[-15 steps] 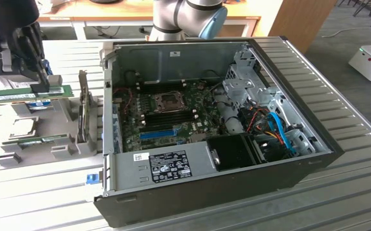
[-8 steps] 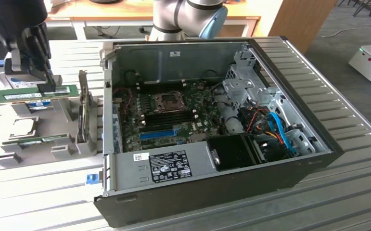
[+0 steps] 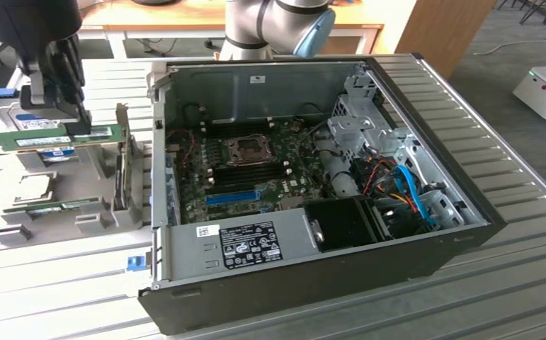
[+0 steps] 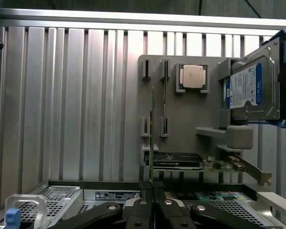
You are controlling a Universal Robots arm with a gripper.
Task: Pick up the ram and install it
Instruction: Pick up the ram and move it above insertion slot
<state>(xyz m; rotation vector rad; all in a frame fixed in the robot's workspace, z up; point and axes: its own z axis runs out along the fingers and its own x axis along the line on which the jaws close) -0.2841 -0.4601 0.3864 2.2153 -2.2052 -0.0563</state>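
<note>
ram [image 3: 41,138] | green stick, white label; on edge, level; gripped, aloft

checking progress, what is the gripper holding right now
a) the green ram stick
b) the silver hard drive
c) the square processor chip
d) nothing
a, the gripper is shut on the green ram stick, held over the grey parts holder beside the open computer case.
</note>
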